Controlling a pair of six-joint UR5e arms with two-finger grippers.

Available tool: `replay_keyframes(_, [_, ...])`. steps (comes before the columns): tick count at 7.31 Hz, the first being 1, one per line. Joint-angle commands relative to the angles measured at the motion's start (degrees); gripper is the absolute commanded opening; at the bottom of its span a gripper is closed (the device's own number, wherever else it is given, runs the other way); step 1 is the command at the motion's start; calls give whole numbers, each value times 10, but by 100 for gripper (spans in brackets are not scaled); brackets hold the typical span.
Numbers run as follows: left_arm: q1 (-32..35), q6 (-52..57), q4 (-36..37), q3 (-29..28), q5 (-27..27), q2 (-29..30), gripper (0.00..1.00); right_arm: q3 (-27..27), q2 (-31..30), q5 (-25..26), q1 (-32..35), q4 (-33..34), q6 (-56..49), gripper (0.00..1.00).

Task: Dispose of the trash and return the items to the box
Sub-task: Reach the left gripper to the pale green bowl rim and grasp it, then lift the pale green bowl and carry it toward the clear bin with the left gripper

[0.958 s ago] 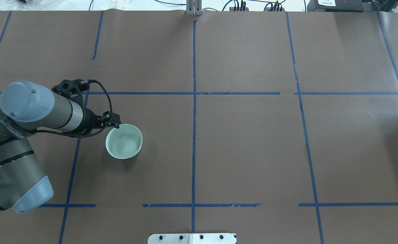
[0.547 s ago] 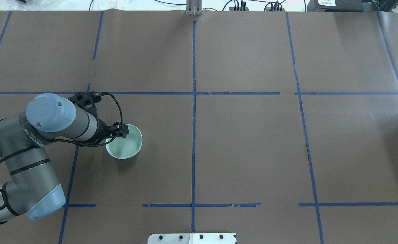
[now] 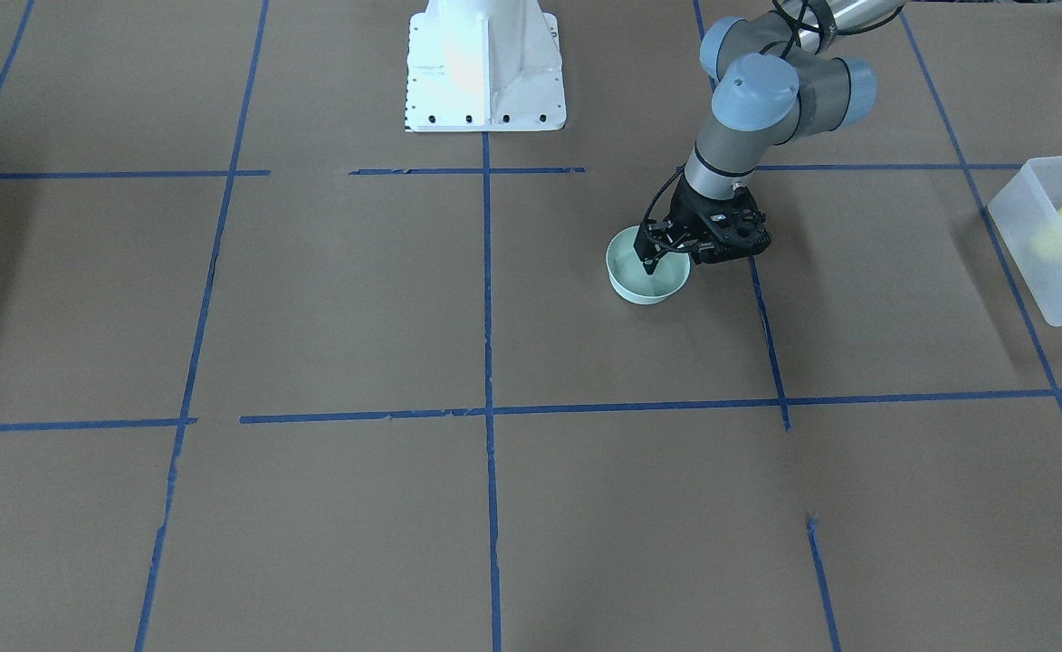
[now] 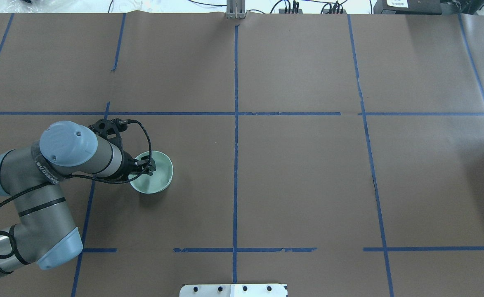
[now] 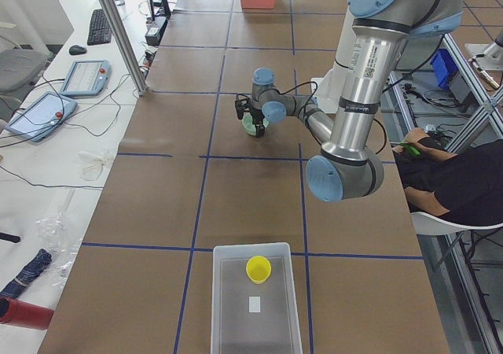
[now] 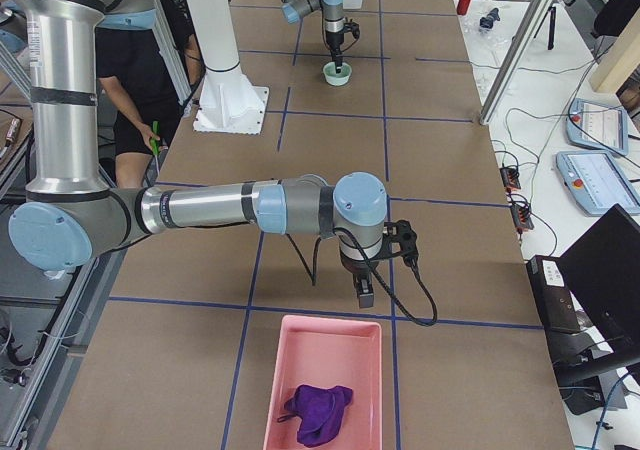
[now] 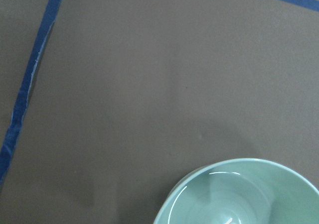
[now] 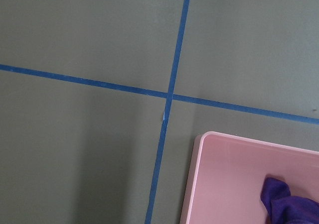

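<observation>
Left claw (image 4: 145,168) at bowl (image 4: 161,179) rim, finger (image 3: 648,263) inside

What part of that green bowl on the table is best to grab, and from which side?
Grip the bowl by its thin rim, from straight above, one finger inside the wall and one outside. It stands upright with its mouth open upward, and is probably too wide to span whole. The left claw sits at the rim nearest its own arm, likely a sensible spot.
</observation>
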State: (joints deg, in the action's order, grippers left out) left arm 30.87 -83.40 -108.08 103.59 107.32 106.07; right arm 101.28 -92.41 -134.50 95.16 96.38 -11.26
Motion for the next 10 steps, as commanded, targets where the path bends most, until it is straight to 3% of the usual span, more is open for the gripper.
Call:
replay_keyframes(1, [1,3,-1,3,2,-3,0,0,-2,2,-4,2,0,100])
replay_keyframes(3, [3,-3,5,25,3,-4,0,1,-7,3,-4,0,4,100])
replay_keyframes(4, [8,-7,24,68,4,-16,0,1,-8,2,-8,-1,4,100])
replay_keyframes(5, [21,-6,55,116,42,-28,0,1,-8,3,-15,-1,20,100])
replay_keyframes(7, [119,16,72,133,62,-25,0,7,-15,5,-34,-3,39,100])
replay_keyframes(10, [247,229,145,133,99,-30,0,0,-51,6,-37,-92,40,100])
